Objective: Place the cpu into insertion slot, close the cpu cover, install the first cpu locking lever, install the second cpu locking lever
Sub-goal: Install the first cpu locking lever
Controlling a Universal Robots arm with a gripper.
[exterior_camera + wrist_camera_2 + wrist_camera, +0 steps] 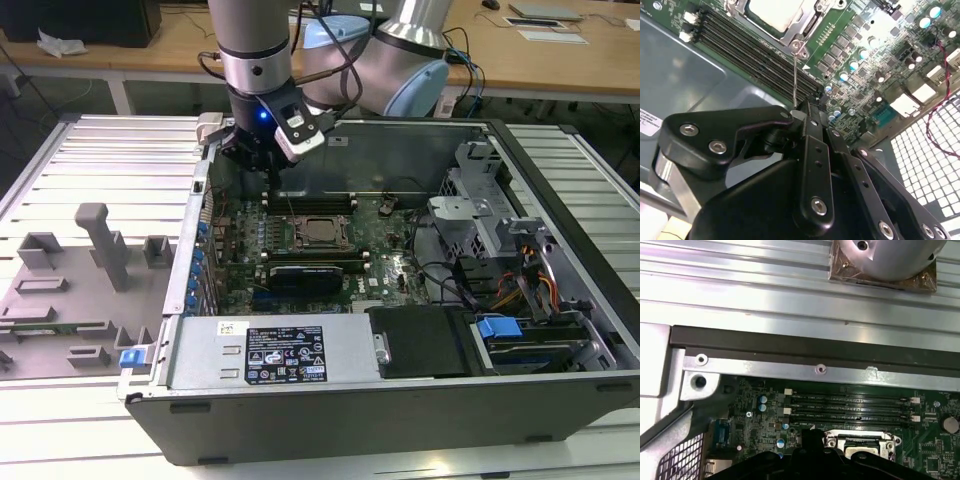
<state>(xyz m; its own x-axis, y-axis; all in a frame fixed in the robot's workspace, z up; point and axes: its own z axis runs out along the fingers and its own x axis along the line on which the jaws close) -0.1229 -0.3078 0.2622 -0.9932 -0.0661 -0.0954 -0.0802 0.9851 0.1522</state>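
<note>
Silver-topped square cpu sits in the dark-framed insertion slot under the closed metal cpu cover, thin wire lever raised.

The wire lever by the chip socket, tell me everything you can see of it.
The lever is a thin, straight, silvery wire rod, metal by its look. In the second wrist view one end meets the corner of the socket; it stands raised off the green board, its other end pinched in the shut gripper.

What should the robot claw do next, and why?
Probably swing the thin locking lever down toward the board. The gripper seems pinched on its raised end, while the cpu already sits under the cpu cover, which looks closed.
</note>
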